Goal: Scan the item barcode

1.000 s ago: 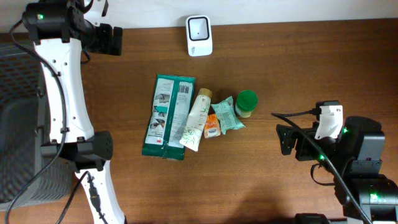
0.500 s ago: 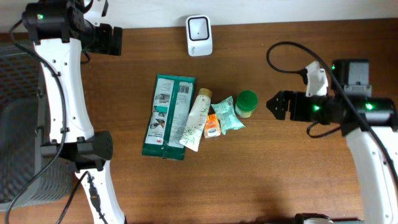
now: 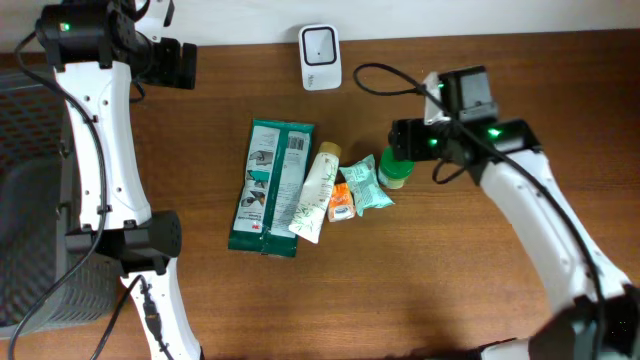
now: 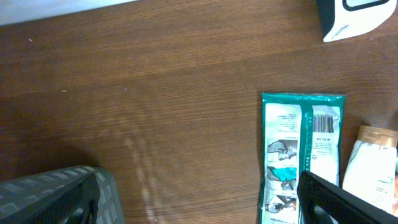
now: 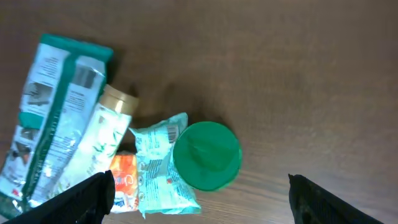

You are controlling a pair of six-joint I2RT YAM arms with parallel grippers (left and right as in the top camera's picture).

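The white barcode scanner [image 3: 320,57] stands at the table's back edge; its corner shows in the left wrist view [image 4: 354,15]. A pile of items lies mid-table: a green pack [image 3: 270,185] with a barcode, a white tube [image 3: 315,192], an orange sachet [image 3: 341,203], a teal sachet [image 3: 368,183] and a green-lidded jar [image 3: 396,166]. My right gripper [image 3: 405,140] hovers open above the jar [image 5: 207,155], fingers wide on either side, holding nothing. My left gripper [image 3: 175,63] is open and empty at the back left, far from the pile.
A grey mesh basket [image 3: 25,200] sits off the table's left edge and shows at the bottom left of the left wrist view [image 4: 56,196]. The left arm's white links run down the left side of the table. A black cable trails from the right arm.
The right arm has swung from the table's front right up and left to above the green-lidded jar. The left arm and the items have not moved.
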